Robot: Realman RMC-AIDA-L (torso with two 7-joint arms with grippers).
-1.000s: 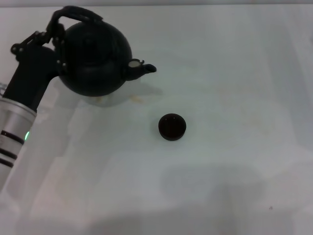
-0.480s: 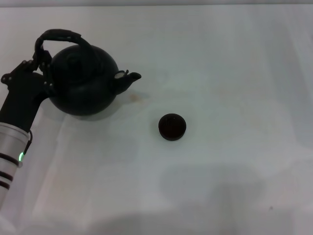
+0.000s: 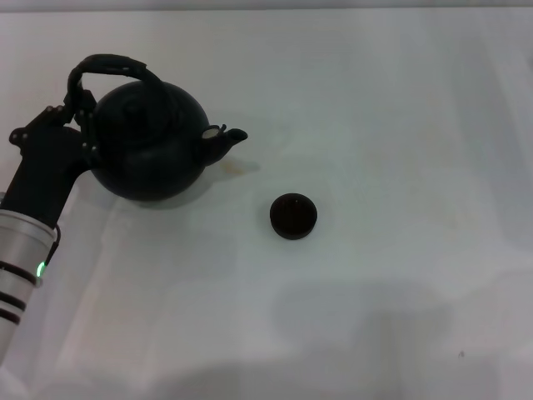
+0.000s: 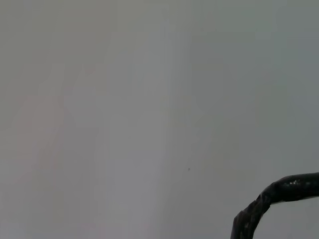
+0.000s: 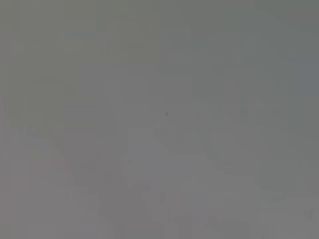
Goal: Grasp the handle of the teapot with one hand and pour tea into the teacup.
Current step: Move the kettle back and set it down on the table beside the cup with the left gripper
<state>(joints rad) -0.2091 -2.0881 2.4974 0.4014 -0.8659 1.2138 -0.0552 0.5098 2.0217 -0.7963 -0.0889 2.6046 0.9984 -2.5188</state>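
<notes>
Left arm reaching forward at far left, its hand (image 3: 77,117) clamped, wrist angled up.

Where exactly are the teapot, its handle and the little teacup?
teapot (image 3: 150,154), head view, middle of its round body.
handle (image 3: 112,65), head view, crown of the arch.
teacup (image 3: 293,216), head view, centre of the bowl.

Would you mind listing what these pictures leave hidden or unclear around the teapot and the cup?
- Left gripper in the head view: its fingers merge with the dark handle, so their grip cannot be read.
- Teacup in the head view: too dark to tell whether it holds tea.
- Left wrist view: only a stretch of the handle shows; the picture's edge cuts off the teapot.
- Right gripper: in no view.
</notes>
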